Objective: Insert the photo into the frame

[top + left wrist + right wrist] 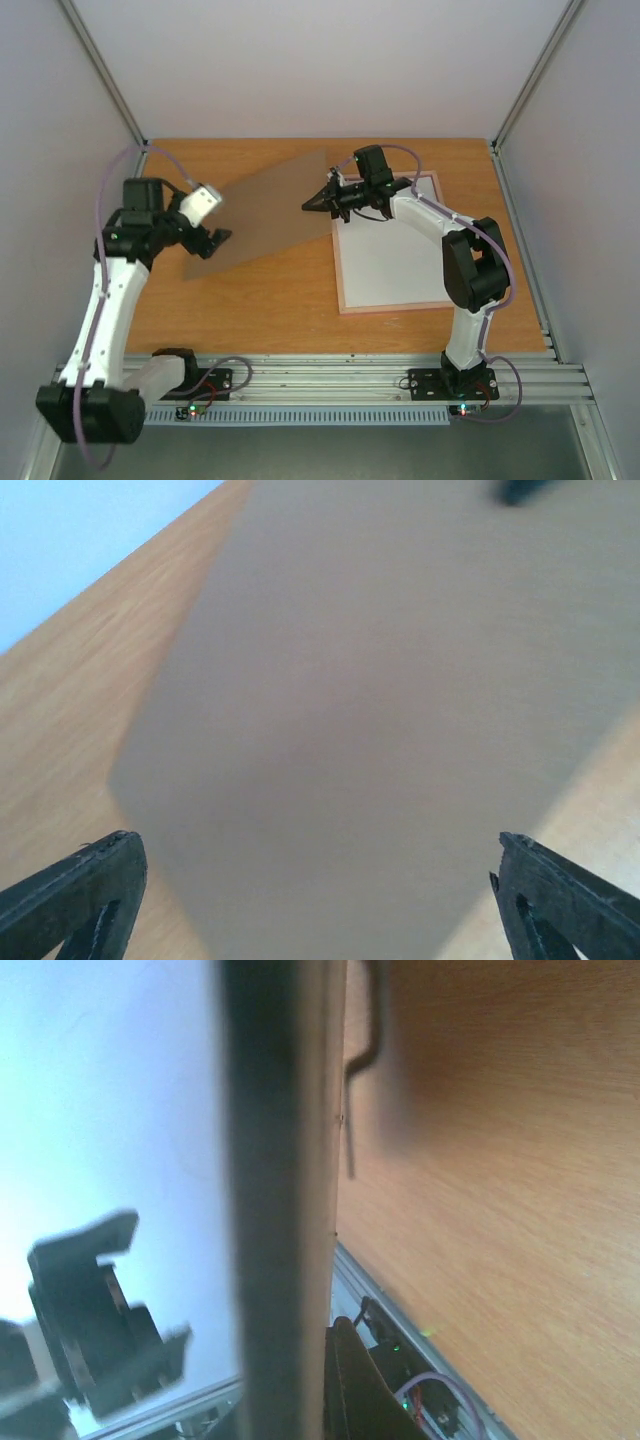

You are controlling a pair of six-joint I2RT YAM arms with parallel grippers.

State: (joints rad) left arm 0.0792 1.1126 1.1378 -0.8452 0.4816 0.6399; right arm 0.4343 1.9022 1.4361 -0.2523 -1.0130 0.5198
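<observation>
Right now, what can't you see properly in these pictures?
The photo: no view shows it, so whether it lies in the frame cannot be told.
Grip of the right gripper: the right wrist view is too close and blurred to tell finger from the brown board.
Frame's far left corner: in the top view, the right arm covers it.
Board's face: in the left wrist view, blurred and cut off by the picture's edges.

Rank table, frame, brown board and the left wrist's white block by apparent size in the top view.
1. table
2. frame
3. brown board, close behind; held tilted, so this pair is unsure
4. white block, clearly smallest
</observation>
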